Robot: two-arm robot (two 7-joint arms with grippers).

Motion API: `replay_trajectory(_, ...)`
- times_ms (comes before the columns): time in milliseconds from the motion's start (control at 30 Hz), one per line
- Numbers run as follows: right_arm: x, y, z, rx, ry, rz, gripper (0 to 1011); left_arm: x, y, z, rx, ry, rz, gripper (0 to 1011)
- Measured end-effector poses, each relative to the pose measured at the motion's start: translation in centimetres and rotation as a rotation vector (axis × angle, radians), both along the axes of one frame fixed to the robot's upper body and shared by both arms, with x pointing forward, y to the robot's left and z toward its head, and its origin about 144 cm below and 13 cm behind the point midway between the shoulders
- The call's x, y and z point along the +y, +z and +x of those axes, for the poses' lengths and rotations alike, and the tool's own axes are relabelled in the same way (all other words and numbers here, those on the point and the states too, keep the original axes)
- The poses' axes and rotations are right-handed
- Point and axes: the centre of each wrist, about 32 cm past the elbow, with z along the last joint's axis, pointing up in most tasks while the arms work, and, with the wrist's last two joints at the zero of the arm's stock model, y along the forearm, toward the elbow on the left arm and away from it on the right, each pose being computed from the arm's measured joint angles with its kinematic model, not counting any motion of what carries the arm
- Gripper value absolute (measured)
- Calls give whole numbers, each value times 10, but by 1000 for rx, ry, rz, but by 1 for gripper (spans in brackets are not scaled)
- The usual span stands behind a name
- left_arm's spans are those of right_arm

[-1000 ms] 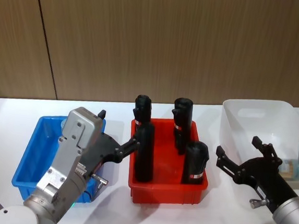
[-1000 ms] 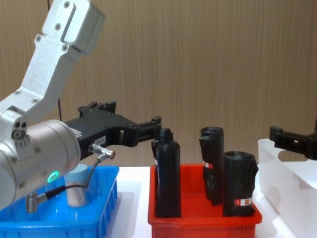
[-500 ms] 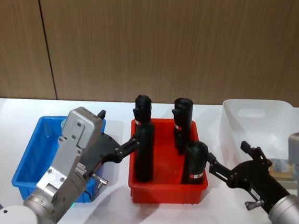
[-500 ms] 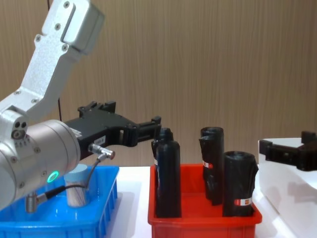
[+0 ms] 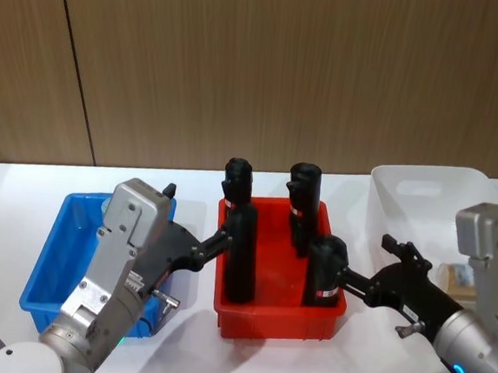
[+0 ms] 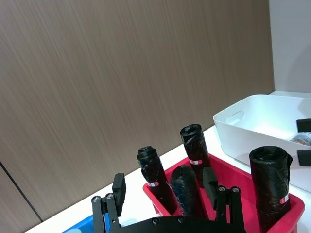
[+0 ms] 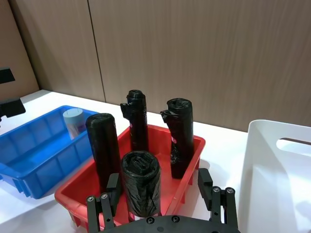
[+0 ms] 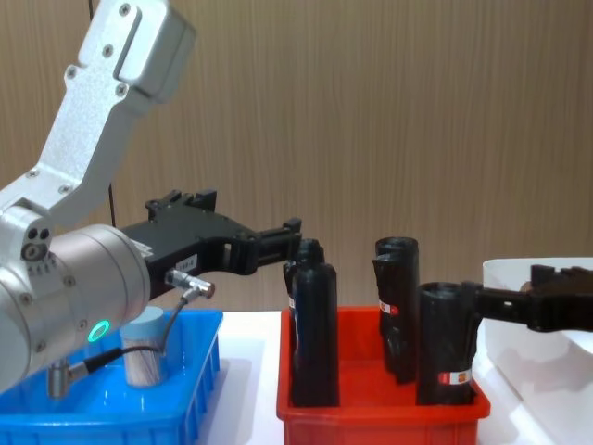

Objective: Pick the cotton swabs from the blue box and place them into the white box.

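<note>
While one cotton swabs tub (image 7: 74,122) is standing in the blue box (image 5: 49,274) near the worktop's left edge, the right end effector (image 5: 380,268), released and empty, is hovering above the red bin (image 5: 277,315), beside the white box (image 5: 431,202). It should be clearing the black rolls (image 5: 241,254) before descending.

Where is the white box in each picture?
Head view: the white box is at the far right, beside the red bin.
Chest view: white box at the right edge, by the red bin.
Left wrist view: white box just past the red bin.
Right wrist view: white box next to the red bin.
Shared landmark: the red bin.
</note>
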Motion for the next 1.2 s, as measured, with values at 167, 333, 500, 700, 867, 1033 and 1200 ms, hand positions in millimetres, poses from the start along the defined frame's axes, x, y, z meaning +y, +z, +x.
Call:
replay_trajectory(167,1,-1,10,15,30,-8,1001,0,0,0,0,0,0,1004)
replay_trajectory(333,2,-2,16,26,58,-13,1002,0,0,0,0,0,0,1004)
replay_trajectory(500,4,-3,21,35,83,-18,1002,0,0,0,0,0,0,1004)
replay_trajectory(700,7,-6,29,49,106,-28,1001,0,0,0,0,0,0,1004)
replay_trajectory(867,10,-8,34,58,115,-32,1001,0,0,0,0,0,0,1004)
replay_trajectory(1033,13,-11,40,68,120,-38,979,0,0,0,0,0,0,1004)
replay_trajectory(1200,15,-13,44,78,119,-41,847,0,0,0,0,0,0,1004)
